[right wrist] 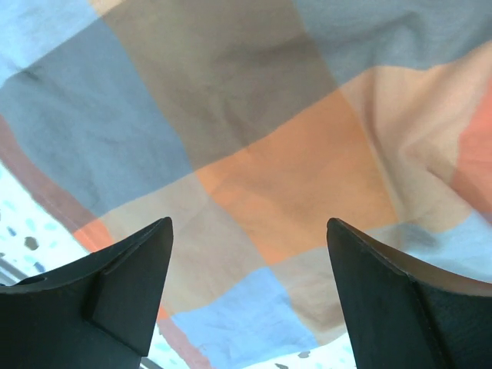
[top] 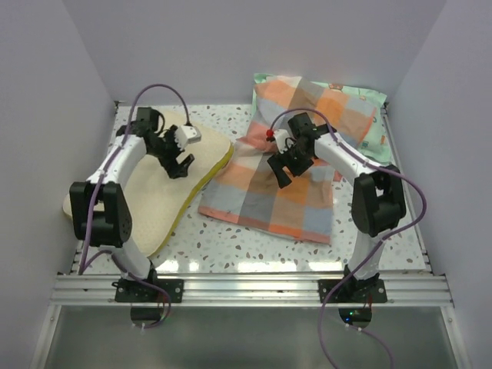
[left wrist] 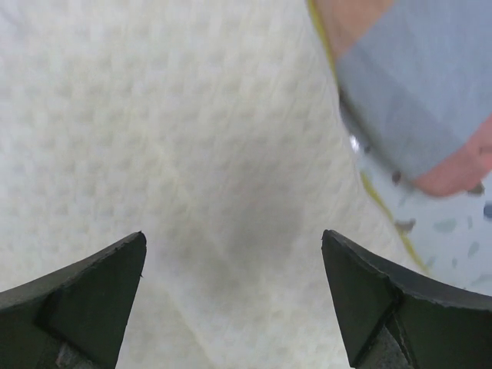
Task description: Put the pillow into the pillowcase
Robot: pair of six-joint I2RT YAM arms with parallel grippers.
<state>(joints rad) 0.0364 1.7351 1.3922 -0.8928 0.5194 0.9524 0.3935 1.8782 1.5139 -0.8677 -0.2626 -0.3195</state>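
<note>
The cream-yellow pillow [top: 157,196] lies flat on the left of the table, its yellow edge toward the middle. My left gripper [top: 180,164] hovers open just above its quilted surface [left wrist: 154,138], nothing between the fingers. The plaid pillowcase [top: 265,196] is spread at the centre right, its left edge meeting the pillow's edge. My right gripper [top: 283,165] stands open over the pillowcase [right wrist: 254,154], empty. In the left wrist view a corner of the pillowcase [left wrist: 415,100] shows beyond the pillow's yellow rim.
A mint-green cartoon-print pillow [top: 367,115] lies at the back right, partly under the pillowcase. The speckled table [top: 246,246] shows at the front. White walls close in at left, back and right.
</note>
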